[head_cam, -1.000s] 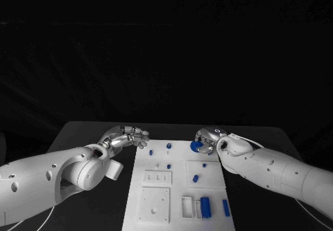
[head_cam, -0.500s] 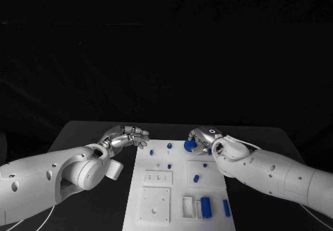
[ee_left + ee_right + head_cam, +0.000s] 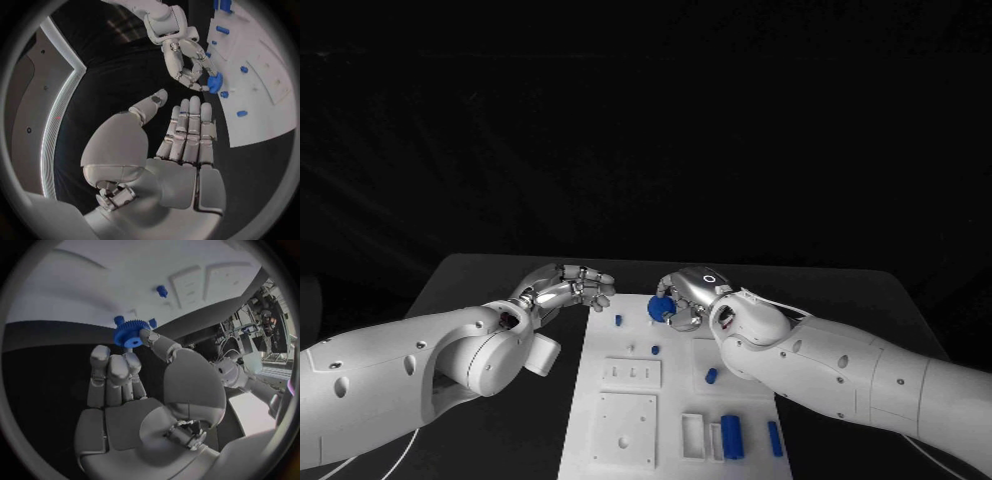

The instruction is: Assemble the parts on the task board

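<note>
Holding a small blue gear between thumb and fingertips, the right hand hangs over the far end of the white board, close to its far edge. In the right wrist view the gear shows its toothed rim and a hole at its middle, pinched at the tips of the fingers, with the rest of the fingers lying side by side and curled. The left wrist view shows the same gear at the end of the right hand, over the board's far edge.

The left hand sits over the black table just off the board's far left corner, holding nothing. Its fingers lie straight and close together, with the thumb standing off to one side.

On the board, two small blue pegs stand near the far end, one behind the other. Another short blue piece lies further right, beside the right arm. At the near end a blue cylinder lies beside a slim blue bar. A white plate with three slots and a larger square white plate lie on the board's left half.
</note>
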